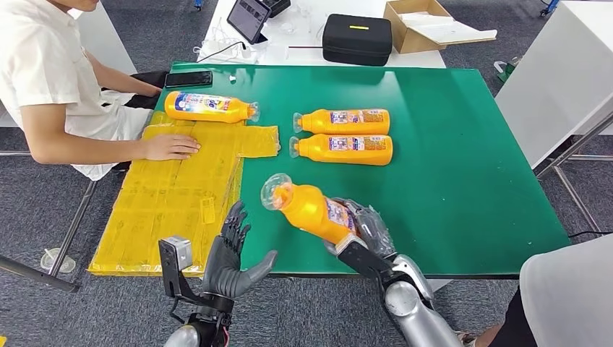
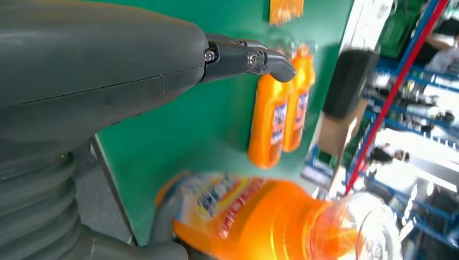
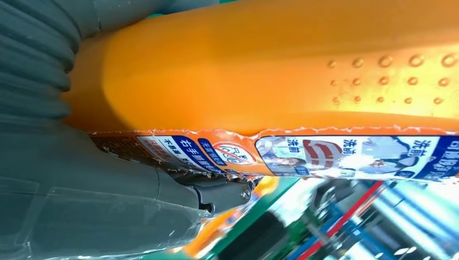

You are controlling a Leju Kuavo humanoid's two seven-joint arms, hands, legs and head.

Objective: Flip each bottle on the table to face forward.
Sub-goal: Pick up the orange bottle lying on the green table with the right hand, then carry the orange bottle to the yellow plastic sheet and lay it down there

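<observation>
My right hand [image 1: 363, 230] grips an orange bottle [image 1: 312, 209] by its base, lifted off the green table [image 1: 463, 173] with its clear cap pointing up and to the left. The same held bottle [image 3: 281, 81] lies close against the hand [image 3: 81, 184] in the right wrist view, and the held bottle [image 2: 260, 222] is blurred in the left wrist view. My left hand [image 1: 230, 256] stands open beside it at the table's near edge, fingers apart, holding nothing. Two orange bottles [image 1: 343, 121] [image 1: 345, 149] lie side by side mid-table. Another bottle [image 1: 208, 106] lies on the yellow sheet.
A yellow plastic sheet [image 1: 181, 202] covers the table's left part, and a seated person's hand [image 1: 170, 147] rests on it. A phone [image 1: 189, 79] lies at the far left corner. Behind the table stand a black case [image 1: 357, 39] and a cardboard box [image 1: 426, 25].
</observation>
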